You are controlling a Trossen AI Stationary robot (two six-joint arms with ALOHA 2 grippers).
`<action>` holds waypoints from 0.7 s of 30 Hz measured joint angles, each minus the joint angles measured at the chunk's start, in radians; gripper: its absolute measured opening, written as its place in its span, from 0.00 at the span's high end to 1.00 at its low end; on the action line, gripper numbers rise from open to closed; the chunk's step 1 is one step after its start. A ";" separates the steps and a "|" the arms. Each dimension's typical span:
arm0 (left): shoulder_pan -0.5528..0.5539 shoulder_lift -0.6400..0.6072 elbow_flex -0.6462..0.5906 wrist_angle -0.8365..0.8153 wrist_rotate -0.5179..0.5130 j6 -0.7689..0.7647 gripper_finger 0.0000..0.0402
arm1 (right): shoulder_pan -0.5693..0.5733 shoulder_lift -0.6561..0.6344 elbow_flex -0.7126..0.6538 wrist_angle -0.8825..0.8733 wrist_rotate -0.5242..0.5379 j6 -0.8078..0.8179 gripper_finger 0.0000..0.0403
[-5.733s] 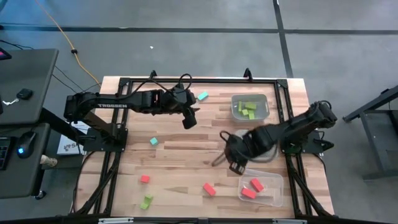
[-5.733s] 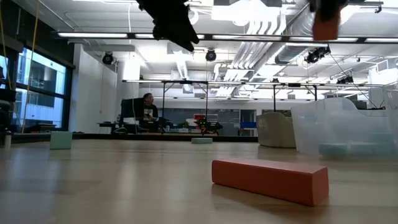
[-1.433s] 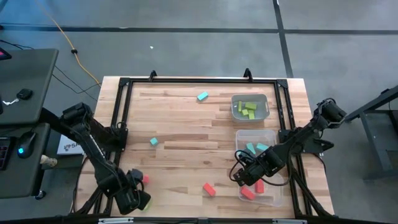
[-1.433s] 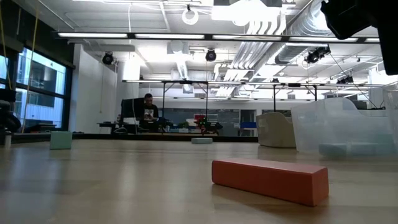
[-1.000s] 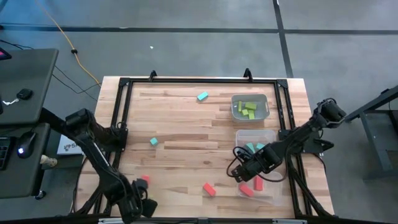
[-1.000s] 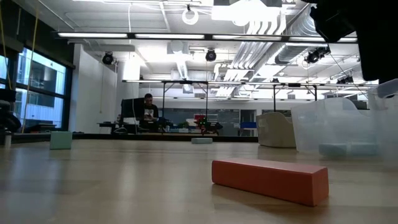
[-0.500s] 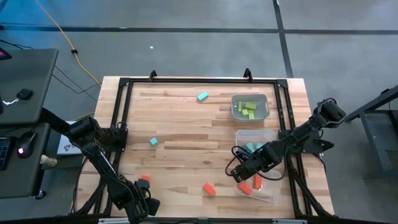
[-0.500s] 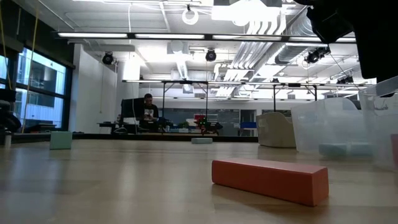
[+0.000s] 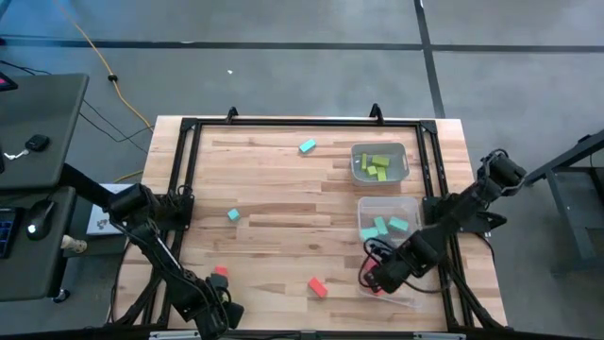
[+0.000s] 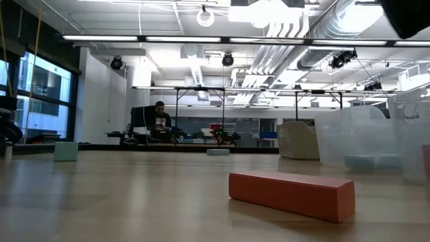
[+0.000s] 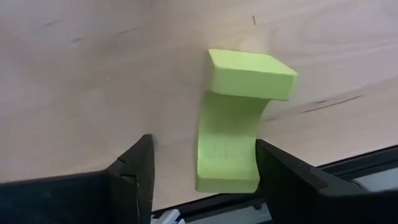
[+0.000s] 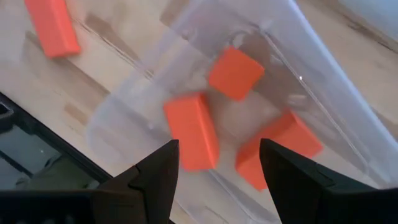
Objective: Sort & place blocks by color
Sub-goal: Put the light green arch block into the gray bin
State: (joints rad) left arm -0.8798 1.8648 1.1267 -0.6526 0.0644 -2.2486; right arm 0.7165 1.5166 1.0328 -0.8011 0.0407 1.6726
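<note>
Two lime green blocks [image 11: 231,124] lie at the table's near left corner, one resting across the far end of the other. My left gripper [image 11: 205,186] is open and points down. Its fingers stand on either side of the lower block, one of them close beside it. My right gripper [image 12: 217,180] hangs open above the clear bin [image 12: 292,74] at the near right, which holds three red-orange blocks [image 12: 189,130]. A red-orange bar [image 9: 317,287] and a red-orange block [image 9: 220,272] lie loose on the table, as do two light blue blocks [image 9: 232,215] [image 9: 307,146].
Along the right side stand a bin of green blocks [image 9: 379,162] and a bin of blue blocks [image 9: 387,222]. A black frame [image 9: 283,123] runs round the table. In the low view the red-orange bar [image 10: 291,193] lies in front. A person sits far back in the room.
My left gripper has sunk toward the green blocks at the near left corner, still open. My right gripper has swung toward the table's near right over the bin of red-orange blocks, and has let go of the red-orange block it held.
</note>
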 joint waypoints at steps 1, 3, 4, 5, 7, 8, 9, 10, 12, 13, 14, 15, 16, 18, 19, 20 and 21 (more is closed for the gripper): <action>0.002 0.000 0.000 -0.004 0.000 0.000 0.51 | 0.011 0.000 0.000 -0.008 0.000 0.010 0.47; 0.004 0.001 0.001 -0.009 0.007 -0.001 0.51 | 0.030 0.000 0.000 -0.014 0.000 0.030 0.47; 0.004 0.001 0.001 -0.009 0.012 -0.001 0.52 | 0.038 0.000 0.000 -0.018 0.000 0.036 0.47; 0.004 0.002 0.001 -0.009 0.015 0.000 0.53 | 0.045 0.000 0.000 -0.019 0.001 0.044 0.47; 0.004 0.002 0.000 -0.007 0.018 0.006 0.55 | 0.059 0.000 0.000 -0.020 0.008 0.065 0.47; 0.004 0.002 0.000 -0.007 0.017 0.007 0.56 | 0.065 0.000 0.000 -0.021 0.012 0.076 0.47; 0.004 0.002 0.000 -0.009 0.011 0.008 0.57 | 0.070 0.000 0.000 -0.023 0.015 0.082 0.47; 0.003 0.002 0.000 -0.012 0.006 0.009 0.58 | 0.074 0.000 0.000 -0.023 0.017 0.082 0.47; 0.003 0.002 0.000 -0.014 0.000 0.035 0.61 | 0.080 0.000 0.000 -0.025 0.019 0.082 0.47; 0.003 0.002 0.000 -0.014 -0.004 0.051 0.62 | 0.082 0.000 0.000 -0.025 0.019 0.082 0.47; 0.003 0.002 0.000 -0.014 -0.008 0.065 0.64 | 0.085 0.000 0.000 -0.026 0.019 0.082 0.47; 0.003 0.002 0.000 -0.014 -0.009 0.078 0.65 | 0.087 0.000 0.000 -0.025 0.019 0.082 0.47; 0.003 0.002 0.000 -0.015 -0.009 0.091 0.66 | 0.090 0.000 0.000 -0.026 0.018 0.082 0.47; 0.003 0.002 0.000 -0.016 -0.010 0.133 0.69 | 0.095 0.000 0.000 -0.026 0.013 0.082 0.47; 0.002 0.002 0.000 -0.017 -0.013 0.153 0.71 | 0.098 0.000 0.000 -0.026 0.011 0.082 0.47; 0.002 0.002 0.000 -0.017 -0.014 0.168 0.72 | 0.100 0.000 0.000 -0.026 0.010 0.082 0.47; 0.002 0.002 0.000 -0.017 -0.014 0.175 0.74 | 0.103 0.000 0.000 -0.026 0.009 0.082 0.47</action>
State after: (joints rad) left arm -0.8776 1.8668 1.1267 -0.6694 0.0502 -2.0735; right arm 0.8196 1.5166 1.0328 -0.8268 0.0495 1.7546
